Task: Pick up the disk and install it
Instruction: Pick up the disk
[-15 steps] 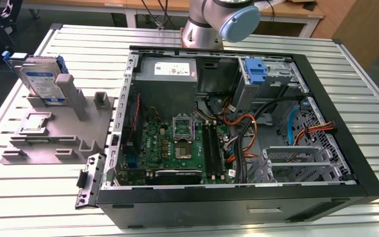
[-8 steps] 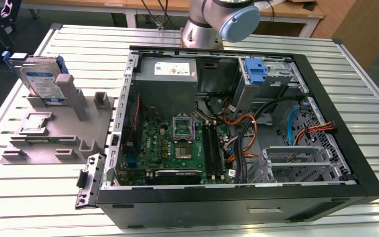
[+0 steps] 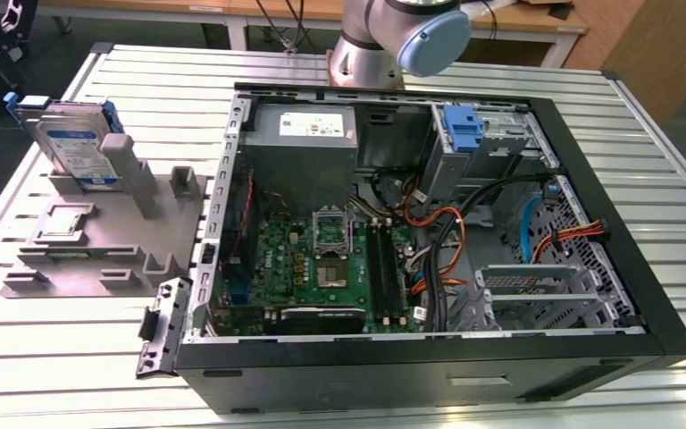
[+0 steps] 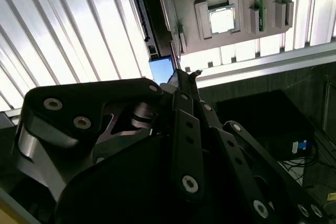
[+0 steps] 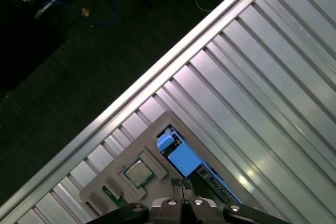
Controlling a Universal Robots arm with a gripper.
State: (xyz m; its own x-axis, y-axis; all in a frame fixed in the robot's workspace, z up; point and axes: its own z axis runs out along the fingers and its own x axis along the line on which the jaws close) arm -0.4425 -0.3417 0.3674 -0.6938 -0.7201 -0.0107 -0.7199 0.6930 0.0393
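The disk (image 3: 75, 147) stands on edge in the grey stand (image 3: 104, 241) at the exterior view's left; it is silver, with a white and blue label and a blue frame. In the first wrist view its blue top edge (image 5: 180, 158) lies just beyond my gripper (image 5: 181, 183), which hangs well above it with its fingertips together and nothing between them. The second wrist view shows the gripper (image 4: 186, 74) over a blue patch of the disk (image 4: 161, 69), apart from it.
An open black computer case (image 3: 629, 268) fills the table's middle, with a motherboard (image 3: 319, 259), cables and a blue bracket (image 3: 463, 125) in its far drive bay. A processor chip (image 5: 137, 171) rests in the stand. The slatted table's edge (image 5: 157, 77) and dark floor lie close by.
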